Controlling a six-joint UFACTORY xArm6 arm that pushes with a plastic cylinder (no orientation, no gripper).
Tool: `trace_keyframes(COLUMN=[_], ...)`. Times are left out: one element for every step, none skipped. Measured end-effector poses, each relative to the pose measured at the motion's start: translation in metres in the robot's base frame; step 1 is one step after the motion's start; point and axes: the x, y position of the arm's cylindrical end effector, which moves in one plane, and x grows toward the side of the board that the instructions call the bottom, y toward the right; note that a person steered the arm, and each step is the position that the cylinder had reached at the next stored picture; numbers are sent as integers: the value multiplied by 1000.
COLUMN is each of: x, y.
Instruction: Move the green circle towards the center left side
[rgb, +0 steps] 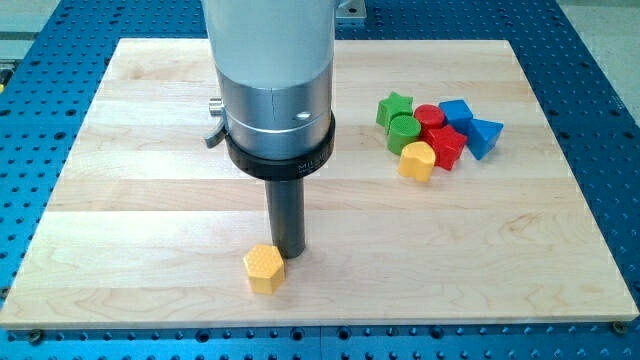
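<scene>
The green circle (404, 132) sits in a tight cluster of blocks at the view's right, below a green star (394, 108) and left of a red circle (430, 116). My tip (290, 252) rests on the board near the view's bottom centre, far left of that cluster. It stands just right of and above a yellow hexagon (264, 268), close to touching it.
The cluster also holds a red block (445, 145), a yellow block (417, 160), a blue cube (456, 113) and a blue triangular block (484, 135). The wooden board (130, 200) lies on a blue perforated table. The arm's wide grey body hides the board's upper centre.
</scene>
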Motion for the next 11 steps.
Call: trace_keyframes(x=[0, 0, 3, 14, -17, -67, -99, -133, -154, -166, -157], y=[0, 0, -1, 20, 102, 188, 261, 254, 196, 122, 68])
